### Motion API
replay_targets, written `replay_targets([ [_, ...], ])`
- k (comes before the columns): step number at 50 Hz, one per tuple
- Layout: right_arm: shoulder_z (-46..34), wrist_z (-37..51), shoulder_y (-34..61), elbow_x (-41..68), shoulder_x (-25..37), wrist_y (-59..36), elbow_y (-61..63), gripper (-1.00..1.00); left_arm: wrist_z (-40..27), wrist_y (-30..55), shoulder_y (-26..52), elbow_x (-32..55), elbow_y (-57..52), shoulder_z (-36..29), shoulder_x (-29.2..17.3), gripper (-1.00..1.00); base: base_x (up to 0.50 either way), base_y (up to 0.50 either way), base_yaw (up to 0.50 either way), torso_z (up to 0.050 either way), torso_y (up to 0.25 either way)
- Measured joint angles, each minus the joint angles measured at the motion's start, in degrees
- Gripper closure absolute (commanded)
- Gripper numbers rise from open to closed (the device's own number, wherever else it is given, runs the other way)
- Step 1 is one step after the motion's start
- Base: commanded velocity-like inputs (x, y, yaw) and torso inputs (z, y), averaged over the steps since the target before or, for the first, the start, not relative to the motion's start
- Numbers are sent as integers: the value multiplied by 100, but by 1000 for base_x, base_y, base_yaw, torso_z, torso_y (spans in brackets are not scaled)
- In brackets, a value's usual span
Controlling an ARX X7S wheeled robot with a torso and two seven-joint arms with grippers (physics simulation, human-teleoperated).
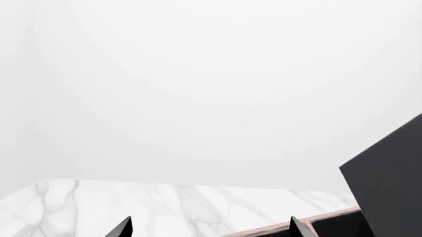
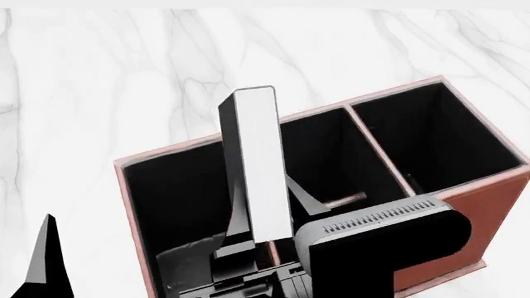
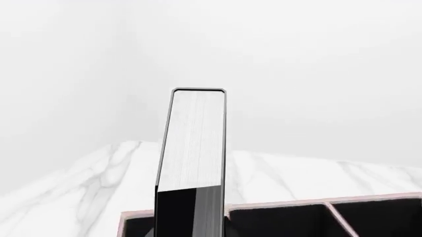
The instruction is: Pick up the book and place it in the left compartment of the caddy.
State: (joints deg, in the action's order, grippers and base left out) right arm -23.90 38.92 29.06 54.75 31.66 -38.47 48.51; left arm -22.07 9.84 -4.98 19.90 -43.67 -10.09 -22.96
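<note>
The black book (image 2: 255,161) stands upright with its white page edges toward me, and my right gripper (image 2: 252,248) is shut on its lower part. Its lower end hangs above the reddish-brown caddy (image 2: 488,211), over the wall between the left and middle compartments. In the right wrist view the book (image 3: 194,143) rises above the caddy's pale rim (image 3: 290,203); the fingers there are hidden. My left gripper (image 1: 211,228) is open and empty beside the caddy, with the book's cover (image 1: 389,173) at the edge of its view.
The caddy rests on a white marble tabletop (image 2: 124,74). Right of the book are a narrow middle bay (image 2: 331,155) and a tall square bay (image 2: 431,136). One left finger (image 2: 46,254) shows at the table's near left. A plain white wall stands behind.
</note>
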Motion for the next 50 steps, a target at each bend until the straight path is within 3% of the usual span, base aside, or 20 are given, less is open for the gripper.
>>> replay_targets([
  [19,-230,-25,150,482,-154,-276,-213,100,-32,-8,4,15,-5,-26,-27,-100,0,0,0,1,1],
  [50,-225,1192,1167,2978,-396,-1425,-1450,100,-71,-49,12,34,31,-67,-63,-100,0,0,0,0,1],
])
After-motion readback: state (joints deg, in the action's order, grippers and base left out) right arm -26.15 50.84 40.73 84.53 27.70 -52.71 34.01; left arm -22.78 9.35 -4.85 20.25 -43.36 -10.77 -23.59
